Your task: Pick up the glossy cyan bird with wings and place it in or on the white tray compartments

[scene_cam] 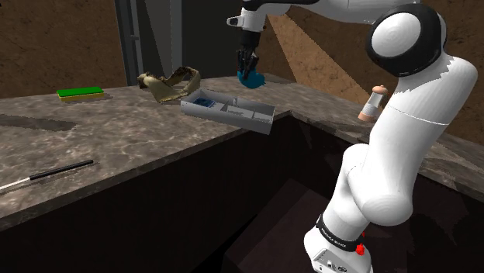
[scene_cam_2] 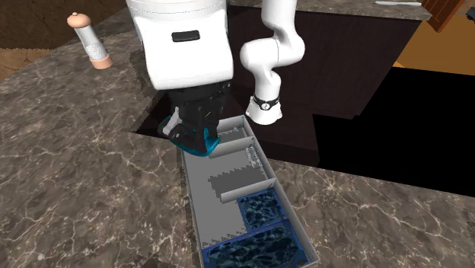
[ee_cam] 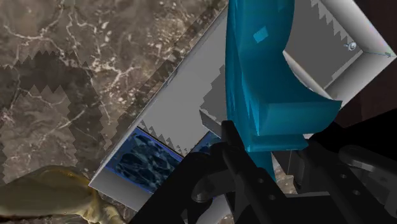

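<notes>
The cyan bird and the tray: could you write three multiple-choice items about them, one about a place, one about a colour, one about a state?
1. Where is the cyan bird? A. on a shelf; B. in the air, in the pincer; C. lying in a compartment.
2. Which colour are the patterned floors at one end of the tray? A. red; B. yellow; C. dark blue.
3. How is the pincer? A. shut on the bird; B. open, empty; C. shut on nothing.
Key: 1 B, it hangs above the tray; 2 C, two floors show dark blue; 3 A, its fingers clasp it.
</notes>
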You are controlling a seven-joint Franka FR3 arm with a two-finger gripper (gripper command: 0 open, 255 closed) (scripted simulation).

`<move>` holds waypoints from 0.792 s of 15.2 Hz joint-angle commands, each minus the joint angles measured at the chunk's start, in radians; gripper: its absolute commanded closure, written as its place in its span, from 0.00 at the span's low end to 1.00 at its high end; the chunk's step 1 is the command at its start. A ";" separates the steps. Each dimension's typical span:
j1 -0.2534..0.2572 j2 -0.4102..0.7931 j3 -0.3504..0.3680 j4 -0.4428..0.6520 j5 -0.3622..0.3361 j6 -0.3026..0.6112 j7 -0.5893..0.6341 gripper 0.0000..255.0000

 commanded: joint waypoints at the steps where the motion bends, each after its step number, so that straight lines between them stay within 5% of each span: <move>1: 0.025 0.001 0.026 0.005 0.001 -0.004 0.053 1.00; 12: 0.050 -0.012 0.052 -0.130 -0.007 0.119 0.106 1.00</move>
